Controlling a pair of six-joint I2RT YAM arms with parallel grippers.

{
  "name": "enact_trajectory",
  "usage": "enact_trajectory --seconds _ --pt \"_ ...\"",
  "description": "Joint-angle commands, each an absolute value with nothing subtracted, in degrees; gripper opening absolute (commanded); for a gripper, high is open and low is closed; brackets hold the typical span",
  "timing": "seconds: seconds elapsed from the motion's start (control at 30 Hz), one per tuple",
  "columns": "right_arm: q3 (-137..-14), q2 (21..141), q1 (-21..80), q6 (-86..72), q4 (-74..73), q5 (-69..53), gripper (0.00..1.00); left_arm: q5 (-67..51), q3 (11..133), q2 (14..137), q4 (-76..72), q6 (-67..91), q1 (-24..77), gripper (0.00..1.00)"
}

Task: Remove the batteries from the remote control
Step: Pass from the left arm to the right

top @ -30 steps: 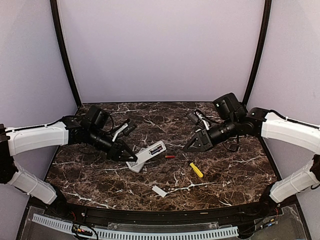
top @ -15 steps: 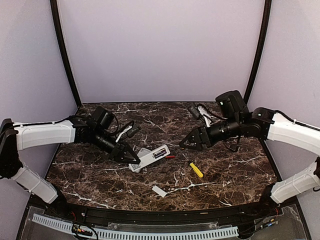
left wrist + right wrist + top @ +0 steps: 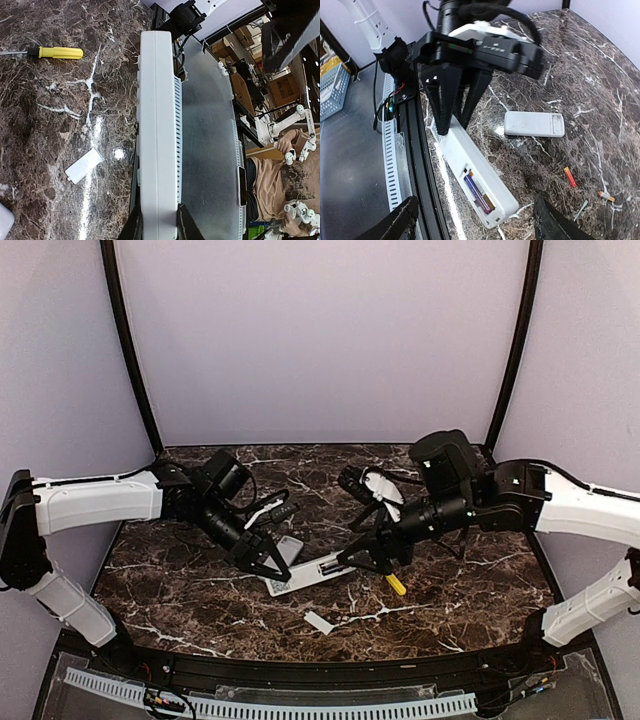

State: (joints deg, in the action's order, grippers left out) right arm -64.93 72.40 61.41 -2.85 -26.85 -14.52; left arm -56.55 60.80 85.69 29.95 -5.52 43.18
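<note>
Remote control [image 3: 470,170] clamped by left gripper [image 3: 159,222]
Batteries [image 3: 479,196] seen inside it, print seemingly illegible; right gripper [image 3: 472,222] spread, 3 o'clock

in the top view the right gripper [image 3: 358,558] covers the far end of the remote control [image 3: 305,576], and the screwdriver [image 3: 397,585] just past that end is half hidden. from the left wrist the remote control shows only its smooth side, its near end cut off.

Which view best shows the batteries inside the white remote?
Right wrist: it looks into the open back of the white plastic remote control, at the slim cylindrical batteries. Top external barely shows them; left wrist shows only the remote's smooth side.
</note>
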Motion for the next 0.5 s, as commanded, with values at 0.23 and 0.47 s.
enact_trajectory --seconds 0.23,0.47 --pt "-70.2 81.0 71.6 12.4 -28.7 -1.8 0.75 -60.7 63.4 85.3 36.9 -6.1 44.3 0.01" --pt "-72.2 84.4 73.7 18.8 -31.0 2.8 0.75 -60.1 63.9 84.8 37.9 -6.5 44.6 0.01"
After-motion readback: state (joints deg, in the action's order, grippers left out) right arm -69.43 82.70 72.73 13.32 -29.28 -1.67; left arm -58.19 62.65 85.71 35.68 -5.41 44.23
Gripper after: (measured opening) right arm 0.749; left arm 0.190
